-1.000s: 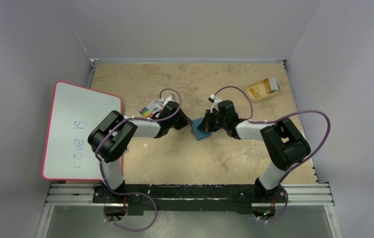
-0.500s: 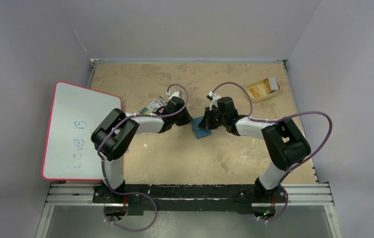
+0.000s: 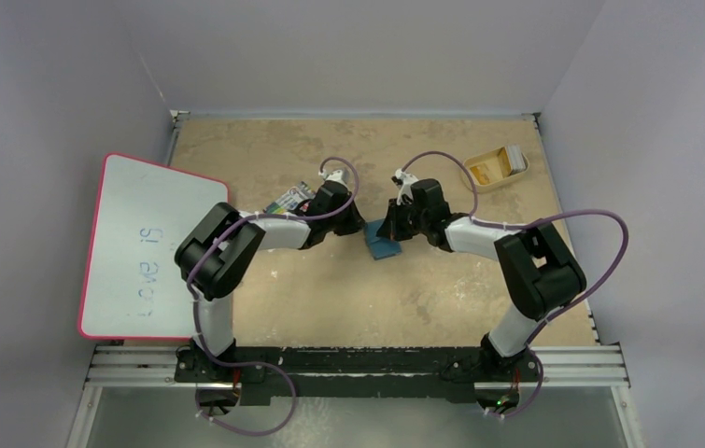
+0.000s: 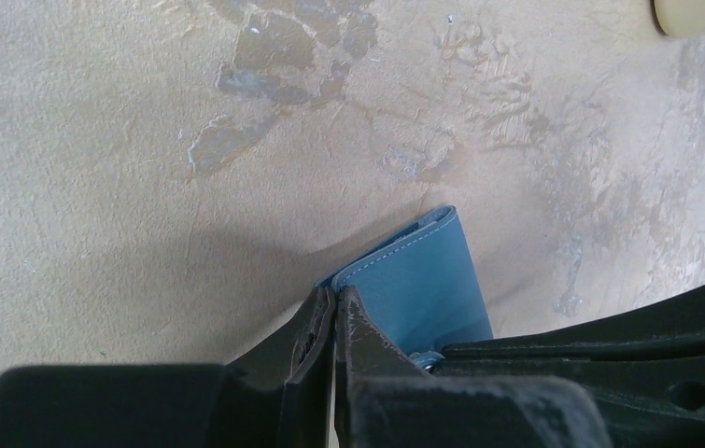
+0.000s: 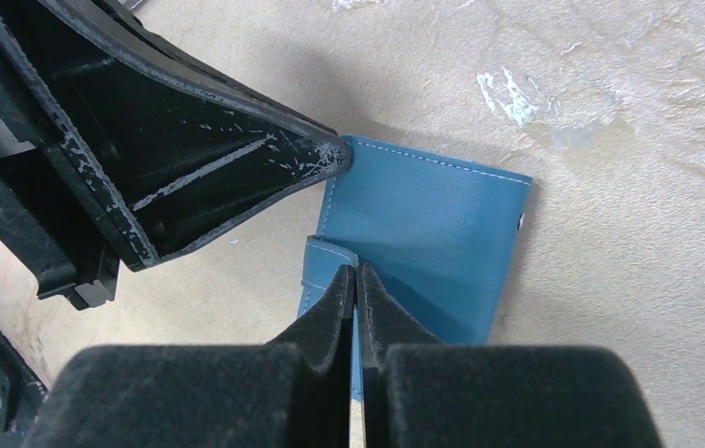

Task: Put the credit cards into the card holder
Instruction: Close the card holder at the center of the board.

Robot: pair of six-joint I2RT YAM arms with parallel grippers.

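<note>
The teal-blue card holder [image 3: 384, 246] lies at the table's middle, between both grippers. My left gripper [image 3: 358, 226] is shut, its tips pinched at the holder's near corner [image 4: 423, 280]. My right gripper [image 3: 391, 228] is shut on a flap of the holder [image 5: 423, 233]; a thin blue edge shows between its fingers. One leaf is lifted a little off the table. The left gripper's tip also shows in the right wrist view [image 5: 334, 157], touching the holder's corner. The orange-yellow and whitish credit cards [image 3: 498, 165] lie in a tan tray at the far right.
The tan tray [image 3: 479, 182] sits at the back right; its rim shows in the left wrist view [image 4: 698, 14]. A flat pack with multicoloured stripes [image 3: 288, 199] lies behind the left arm. A white board with a pink rim [image 3: 148, 247] overhangs the table's left edge.
Both grippers have shifted slightly toward the back of the table and closer together at the card holder. The holder has moved a little with them.
</note>
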